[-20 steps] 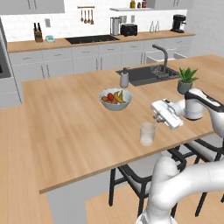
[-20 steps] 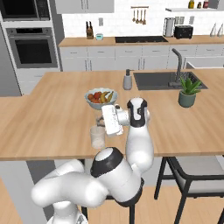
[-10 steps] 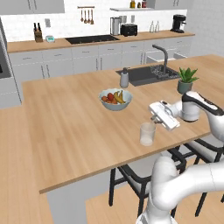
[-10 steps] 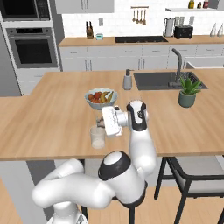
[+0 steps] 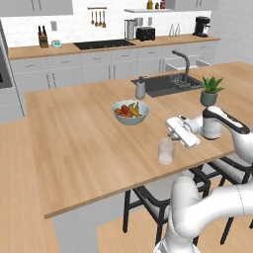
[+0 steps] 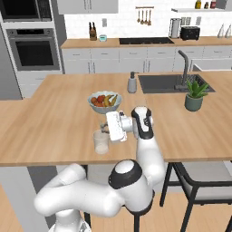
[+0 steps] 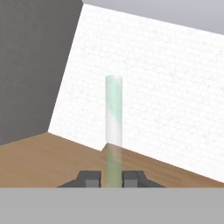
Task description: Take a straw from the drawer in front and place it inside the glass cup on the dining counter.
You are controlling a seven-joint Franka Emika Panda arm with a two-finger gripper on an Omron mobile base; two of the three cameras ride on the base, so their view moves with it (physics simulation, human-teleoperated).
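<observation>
In the left base view, the gripper is held level over the dining counter, just above the rim of the glass cup, which stands near the counter's front edge with the fruit bowl behind it. In the right base view, the cup is seen just left of and below the gripper. In the hand view, the fingertips are pinched on the straw, a pale greenish stick pointing straight out from between them.

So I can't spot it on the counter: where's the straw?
The straw is clamped in the gripper, held just above the glass cup near the dining counter's front edge.
</observation>
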